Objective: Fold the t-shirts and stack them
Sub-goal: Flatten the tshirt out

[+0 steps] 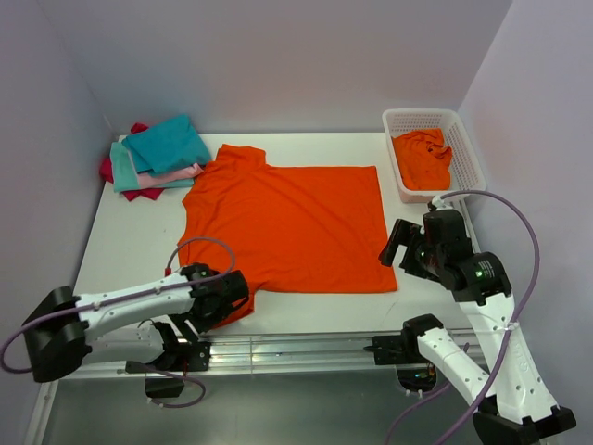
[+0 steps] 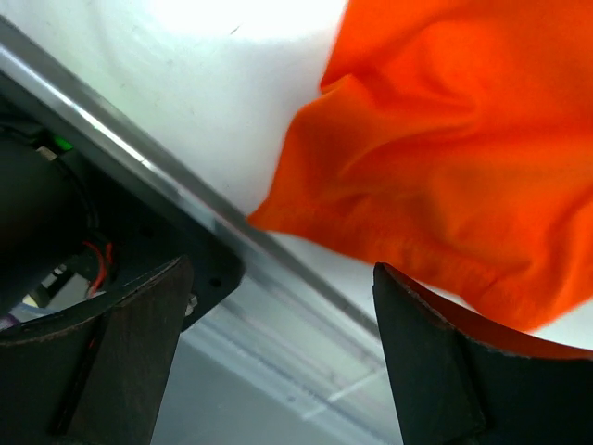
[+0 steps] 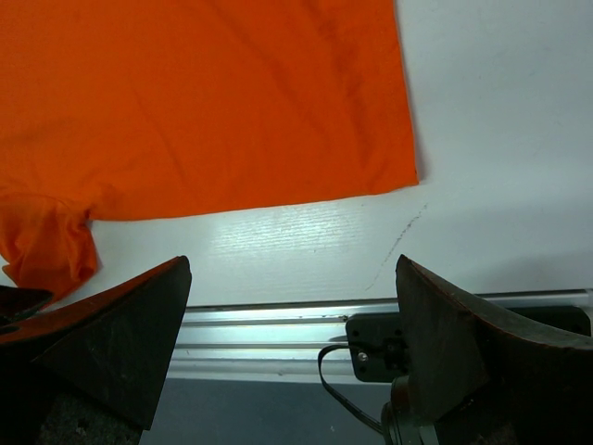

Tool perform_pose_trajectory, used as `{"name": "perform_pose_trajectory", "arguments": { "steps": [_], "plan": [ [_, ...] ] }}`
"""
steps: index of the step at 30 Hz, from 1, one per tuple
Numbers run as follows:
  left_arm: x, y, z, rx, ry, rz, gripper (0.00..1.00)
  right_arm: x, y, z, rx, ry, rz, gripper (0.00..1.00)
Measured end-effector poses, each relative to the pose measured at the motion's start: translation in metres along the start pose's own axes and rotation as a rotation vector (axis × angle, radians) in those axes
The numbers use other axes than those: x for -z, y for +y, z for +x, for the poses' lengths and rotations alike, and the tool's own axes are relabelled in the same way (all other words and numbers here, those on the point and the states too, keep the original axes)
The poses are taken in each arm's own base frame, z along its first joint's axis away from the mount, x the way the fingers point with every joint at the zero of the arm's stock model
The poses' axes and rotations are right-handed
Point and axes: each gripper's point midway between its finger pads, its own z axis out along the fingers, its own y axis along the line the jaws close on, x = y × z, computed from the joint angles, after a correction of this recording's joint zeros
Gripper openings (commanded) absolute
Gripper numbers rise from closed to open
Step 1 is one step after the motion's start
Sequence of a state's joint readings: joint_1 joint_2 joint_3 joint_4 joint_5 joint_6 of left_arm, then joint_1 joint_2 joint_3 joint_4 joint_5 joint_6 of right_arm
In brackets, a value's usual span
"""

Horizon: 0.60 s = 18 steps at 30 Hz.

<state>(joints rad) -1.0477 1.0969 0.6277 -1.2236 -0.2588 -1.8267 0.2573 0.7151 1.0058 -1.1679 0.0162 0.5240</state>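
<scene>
One big orange t-shirt (image 1: 287, 227) lies spread out flat in the middle of the white table (image 1: 130, 241). It is soft, smooth cloth with short sleeves. Its neck points to the left. The sleeve (image 2: 445, 167) by the near edge is bunched up in soft folds.

A pile of folded t-shirts (image 1: 153, 158) sits in the far left corner. It has teal on top, then pale pink, then crimson at the bottom. How many shirts are in it, I cannot tell.

A crumpled orange t-shirt (image 1: 422, 159) lies in one white plastic basket (image 1: 468, 153) with little holes, in the far right corner.

There are two arms. The left gripper (image 2: 278, 269) is at the bunched sleeve, near the metal rail (image 1: 296, 348) on the near edge. Its two dark fingers are wide apart and hold nothing. The right gripper (image 3: 292, 264) is just beside the shirt's near right corner. Its fingers are wide apart too, with nothing in them.
</scene>
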Motion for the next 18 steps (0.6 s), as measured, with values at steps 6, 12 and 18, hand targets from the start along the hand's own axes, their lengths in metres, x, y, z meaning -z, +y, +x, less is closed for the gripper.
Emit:
{"name": "perform_pose_trajectory", "arguments": {
  "steps": [6, 12, 18],
  "plan": [
    [-0.011, -0.011, -0.001, -0.015, -0.055, -0.080, 0.82, 0.000, 0.001, 0.000, 0.011, 0.013, 0.003, 0.98],
    [-0.018, -0.020, 0.000, 0.016, -0.066, -0.053, 0.76, 0.000, 0.006, 0.001, 0.038, 0.029, -0.006, 0.98],
    [-0.026, -0.024, 0.002, 0.049, -0.060, -0.018, 0.62, -0.003, 0.009, 0.004, 0.066, 0.054, -0.005, 0.98]
  ]
}}
